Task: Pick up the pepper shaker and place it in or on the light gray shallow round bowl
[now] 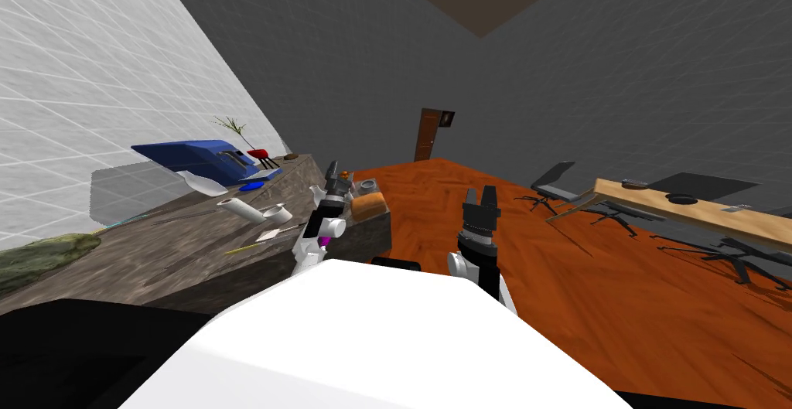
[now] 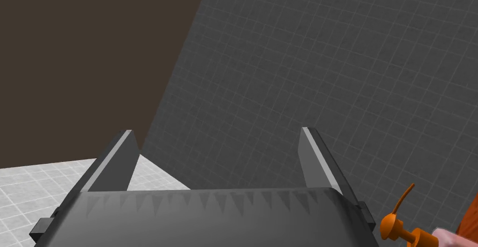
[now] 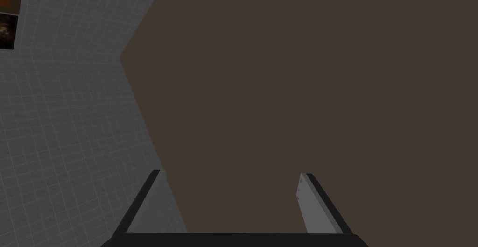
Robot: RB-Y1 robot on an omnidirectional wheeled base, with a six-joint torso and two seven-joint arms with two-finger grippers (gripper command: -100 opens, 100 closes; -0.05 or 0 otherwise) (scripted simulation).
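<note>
Okay so, quick status: the left gripper (image 1: 337, 174) is up over the far end of the stone counter (image 1: 193, 257), and its fingers (image 2: 114, 165) are spread wide with nothing between them, aimed at a dark grey tiled wall. An orange pump top (image 2: 397, 223) sits just beside that gripper's body. On the counter's far end, right by the left gripper, there's a brown bread loaf (image 1: 368, 205), and touching or just behind it a small grey round container (image 1: 370, 187). It might be the bowl, but I honestly can't tell.

As for the pepper shaker, I can't pick it out for sure. There's small clutter on the counter around the left gripper, too tiny to name.

Further back along the counter, toward the white tiled wall, there's a blue rack-like thing (image 1: 193, 155) and a couple of white cylinders (image 1: 247, 209) lying on their sides.

The right gripper (image 1: 481, 192) hangs off the counter over the orange-brown wood floor (image 1: 433, 195), with its fingers (image 3: 310, 202) also wide apart and empty, pointing up.
</note>
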